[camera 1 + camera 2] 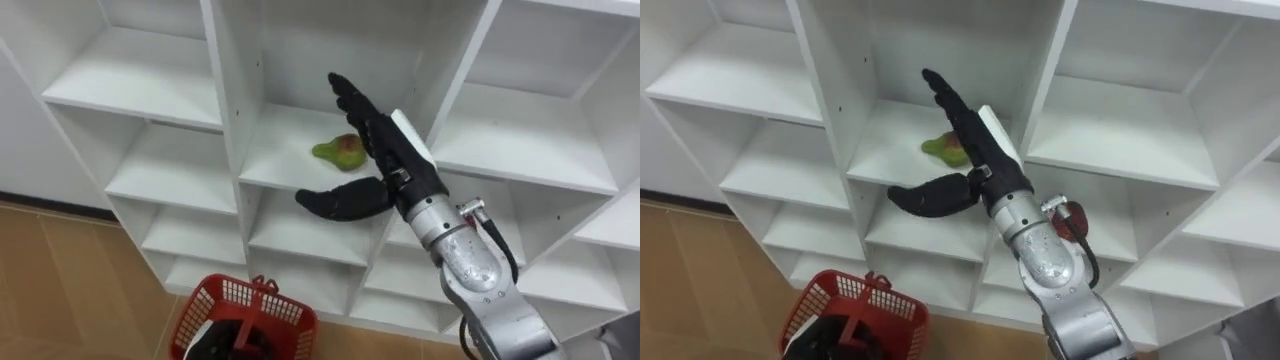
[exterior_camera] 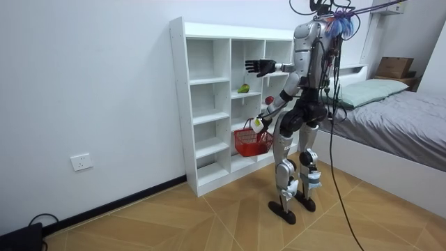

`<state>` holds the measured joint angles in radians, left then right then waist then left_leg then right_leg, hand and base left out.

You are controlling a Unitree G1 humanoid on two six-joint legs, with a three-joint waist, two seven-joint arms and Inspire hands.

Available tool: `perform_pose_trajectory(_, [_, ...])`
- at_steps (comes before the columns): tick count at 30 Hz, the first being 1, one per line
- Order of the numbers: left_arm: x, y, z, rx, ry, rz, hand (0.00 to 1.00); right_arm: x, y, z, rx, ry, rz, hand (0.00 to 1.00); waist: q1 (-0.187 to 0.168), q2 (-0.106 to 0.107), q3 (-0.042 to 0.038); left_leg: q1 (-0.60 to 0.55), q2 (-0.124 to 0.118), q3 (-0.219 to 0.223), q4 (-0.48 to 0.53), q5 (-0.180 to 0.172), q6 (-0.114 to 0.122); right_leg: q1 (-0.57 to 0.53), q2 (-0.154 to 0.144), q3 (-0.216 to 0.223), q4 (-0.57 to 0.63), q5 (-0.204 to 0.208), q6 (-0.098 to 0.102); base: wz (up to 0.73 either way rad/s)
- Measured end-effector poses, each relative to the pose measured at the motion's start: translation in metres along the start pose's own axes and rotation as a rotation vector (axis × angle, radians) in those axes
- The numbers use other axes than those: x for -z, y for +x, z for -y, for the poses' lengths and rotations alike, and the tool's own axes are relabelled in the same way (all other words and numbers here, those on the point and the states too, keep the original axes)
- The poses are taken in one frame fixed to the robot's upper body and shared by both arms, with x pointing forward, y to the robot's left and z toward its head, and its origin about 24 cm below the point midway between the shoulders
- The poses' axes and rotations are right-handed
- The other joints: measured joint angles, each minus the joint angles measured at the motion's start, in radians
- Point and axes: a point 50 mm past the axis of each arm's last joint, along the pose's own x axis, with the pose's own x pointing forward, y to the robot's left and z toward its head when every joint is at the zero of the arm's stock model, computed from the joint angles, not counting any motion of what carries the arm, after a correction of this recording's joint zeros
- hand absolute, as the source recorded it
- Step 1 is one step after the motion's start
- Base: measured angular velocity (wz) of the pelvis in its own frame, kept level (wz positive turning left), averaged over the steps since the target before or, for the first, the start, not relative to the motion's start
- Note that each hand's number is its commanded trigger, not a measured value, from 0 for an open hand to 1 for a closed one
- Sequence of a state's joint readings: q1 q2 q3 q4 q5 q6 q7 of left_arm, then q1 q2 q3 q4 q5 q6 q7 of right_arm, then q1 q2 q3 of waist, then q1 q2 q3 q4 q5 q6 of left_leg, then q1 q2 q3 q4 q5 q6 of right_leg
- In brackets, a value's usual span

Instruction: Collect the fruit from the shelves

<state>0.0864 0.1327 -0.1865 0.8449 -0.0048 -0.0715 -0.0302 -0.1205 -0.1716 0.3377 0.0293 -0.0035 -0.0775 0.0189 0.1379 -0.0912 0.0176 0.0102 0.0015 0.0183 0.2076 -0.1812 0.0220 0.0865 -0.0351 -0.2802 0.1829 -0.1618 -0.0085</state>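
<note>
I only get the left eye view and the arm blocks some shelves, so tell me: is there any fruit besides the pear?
Observer: Yes. The right eye view shows a red fruit, one column right of the pear and a compartment lower, behind the right arm.
Operator: What holds the basket at the bottom?
Observer: In the room view the red basket hangs from the left hand, in front of the closet's lower shelves.
Operator: What is behind the robot?
Observer: A bed, at the room view's right.
</note>
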Motion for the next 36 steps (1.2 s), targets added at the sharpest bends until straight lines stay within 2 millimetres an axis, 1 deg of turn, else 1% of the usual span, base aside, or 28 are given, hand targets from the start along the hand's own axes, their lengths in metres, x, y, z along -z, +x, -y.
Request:
perform_pose_trajectory(2, [0.0,0.0,-0.004,-0.01,0.013,-0.001,1.0,0.0,0.003,0.004,0.027,-0.011,0.0,0.0,0.002,-0.01,0.0043,-0.001,-0.001,-0.005,-0.001,0.001,-0.001,0.001,-0.002,-0.025,0.0,-0.001,0.001,0.06])
perform_pose_trajectory(4, [0.001,-0.001,-0.007,-0.012,0.026,-0.003,1.0,0.0,0.007,0.008,0.05,-0.02,-0.004,0.0,0.003,-0.019,0.0058,-0.003,-0.001,-0.008,0.0,0.002,-0.002,0.001,-0.002,-0.027,0.0,-0.001,0.001,0.06])
perform_pose_trajectory(5, [0.001,-0.001,-0.008,-0.012,0.023,-0.003,1.0,0.001,0.01,0.011,0.061,-0.031,-0.006,0.0,0.004,-0.026,0.0055,-0.005,-0.002,-0.013,0.0,0.002,-0.003,0.001,-0.002,-0.029,0.0,-0.001,0.001,0.12])
perform_pose_trajectory(6, [0.001,-0.001,-0.009,-0.008,0.019,-0.002,1.0,0.002,0.013,0.014,0.067,-0.045,-0.012,0.0,0.004,-0.031,0.0038,-0.006,-0.009,-0.022,0.0,0.003,-0.003,0.002,-0.002,-0.031,0.0,-0.001,0.001,0.14])
perform_pose_trajectory(8, [-0.001,-0.001,-0.009,0.004,0.034,0.003,1.0,0.002,0.016,0.02,0.084,-0.069,-0.016,0.0,0.005,-0.036,0.0017,-0.006,-0.012,-0.031,0.0,0.005,-0.001,0.005,-0.004,-0.037,0.0,-0.001,0.001,0.15])
perform_pose_trajectory(11, [-0.002,0.0,-0.007,0.019,0.044,0.007,1.0,0.001,0.022,0.029,0.117,-0.089,-0.017,0.0,0.005,-0.043,0.0015,0.0,-0.015,-0.047,-0.001,0.007,0.001,0.015,-0.01,-0.05,-0.001,-0.005,0.008,0.18])
perform_pose_trajectory(13, [-0.002,0.0,-0.007,0.026,0.045,0.006,1.0,0.002,0.023,0.031,0.134,-0.102,-0.024,0.0,0.007,-0.048,0.0005,0.002,-0.016,-0.052,-0.001,0.008,0.002,0.021,-0.012,-0.054,-0.001,-0.005,0.008,0.12])
perform_pose_trajectory(14, [-0.002,0.0,-0.008,0.029,0.043,0.006,1.0,0.003,0.024,0.033,0.142,-0.106,-0.03,0.0,0.009,-0.051,0.0013,0.002,-0.016,-0.053,0.0,0.008,0.003,0.021,-0.013,-0.055,-0.001,-0.005,0.008,0.06])
perform_pose_trajectory(18, [0.0,0.0,-0.008,0.033,0.063,-0.019,1.0,0.008,0.029,0.038,0.169,-0.117,-0.054,0.0,0.009,-0.054,0.0031,-0.005,-0.019,-0.056,0.008,0.009,0.004,0.016,-0.016,-0.066,0.0,-0.005,0.008,0.02])
perform_pose_trajectory(21, [-0.001,0.0,-0.011,0.03,0.069,-0.02,1.0,0.007,0.035,0.042,0.191,-0.12,-0.059,0.0,0.005,-0.054,0.0037,-0.037,-0.02,-0.064,0.018,0.009,0.004,-0.003,-0.017,-0.076,0.002,-0.005,0.009,0.09])
perform_pose_trajectory(24, [-0.004,0.0,-0.012,0.038,0.08,-0.008,1.0,0.009,0.042,0.051,0.226,-0.134,-0.075,0.0,0.011,-0.056,0.0047,-0.069,-0.021,-0.068,0.033,0.009,0.004,-0.027,-0.016,-0.077,0.002,-0.005,0.008,0.03])
perform_pose_trajectory(25, [-0.005,0.0,-0.012,0.041,0.083,-0.005,1.0,0.01,0.043,0.053,0.233,-0.14,-0.081,0.0,0.009,-0.057,0.0044,-0.076,-0.023,-0.075,0.036,0.01,0.003,-0.033,-0.016,-0.078,0.002,-0.005,0.008,0.13])
perform_pose_trajectory(28, [-0.006,0.0,-0.016,0.038,0.093,-0.003,1.0,0.011,0.043,0.058,0.252,-0.155,-0.088,0.0,0.01,-0.062,0.0074,-0.088,-0.031,-0.087,0.037,0.014,0.003,-0.038,-0.016,-0.08,0.001,-0.005,0.008,0.13])
perform_pose_trajectory(32, [-0.006,0.0,-0.016,0.039,0.115,-0.008,1.0,0.016,0.05,0.064,0.26,-0.171,-0.126,0.0,0.006,-0.065,0.0075,-0.097,-0.031,-0.097,0.05,0.015,0.005,-0.041,-0.02,-0.092,0.001,-0.005,0.008,0.09])
perform_pose_trajectory(36, [-0.009,0.0,-0.015,0.037,0.123,0.002,1.0,0.02,0.051,0.067,0.266,-0.172,-0.149,0.0,0.008,-0.068,0.0061,-0.122,-0.034,-0.097,0.054,0.019,0.009,-0.065,-0.025,-0.095,0.004,-0.005,0.008,0.01])
